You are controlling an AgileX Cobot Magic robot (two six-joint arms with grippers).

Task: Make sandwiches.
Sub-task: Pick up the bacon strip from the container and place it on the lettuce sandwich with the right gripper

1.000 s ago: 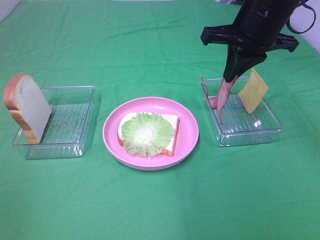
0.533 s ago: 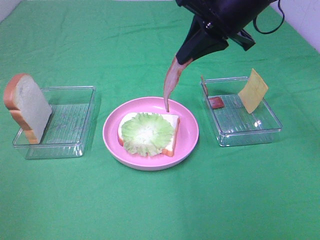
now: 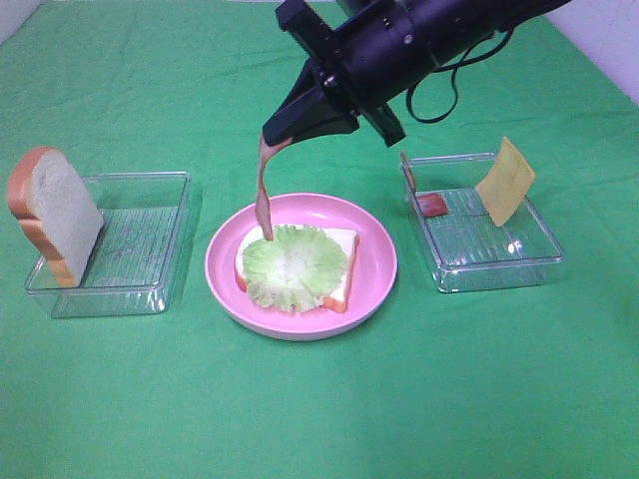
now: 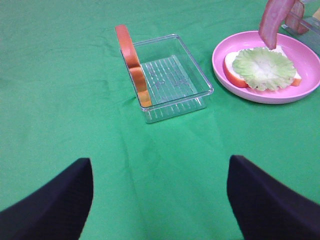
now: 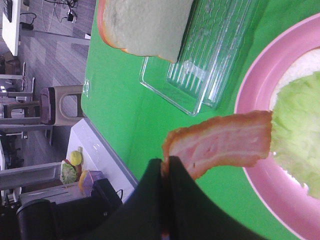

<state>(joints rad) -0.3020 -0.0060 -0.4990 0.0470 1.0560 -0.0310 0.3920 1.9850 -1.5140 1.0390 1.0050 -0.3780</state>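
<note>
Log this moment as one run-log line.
right gripper: shut on reddish bacon strip | strip: hangs, tip at frilly pale green lettuce on white bread slice, round pink plate | left gripper: open, empty

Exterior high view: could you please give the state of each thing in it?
Round pink plate: holds one white bread slice.
Frilly pale green lettuce: flat on that slice.
Reddish bacon strip: hanging, lower tip at the lettuce's edge.
Right gripper: shut on the bacon strip.
Stack of white bread slices: upright at the left clear tray.
Square yellow-orange cheese slice: leaning in the right clear tray.
</note>
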